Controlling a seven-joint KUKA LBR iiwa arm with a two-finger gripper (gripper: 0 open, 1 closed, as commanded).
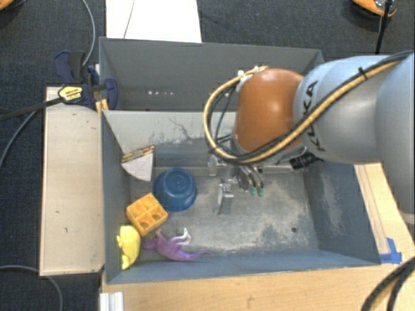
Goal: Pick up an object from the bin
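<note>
1. A yellow toy (128, 243) is lying furthest left, in the lower-left corner of the grey bin (292, 222).
2. An orange waffle-like block (147, 212) is sitting just up and right of it. Further up, a white wedge with a brown edge (139, 163) is resting by the left wall.
3. A purple toy creature (174, 245) is lying along the front wall, just right of the yellow toy.
4. A round blue bowl (175, 188) is sitting just beside the orange block. It is the thing nearest to me.
5. My gripper (225, 198) is hanging over bare floor near the bin's middle, just right of the blue bowl. I cannot tell whether it is released or clenched.
6. My orange wrist cover (267, 109) is sitting above the gripper, and my grey arm (363, 115) is reaching in from the right.
</note>
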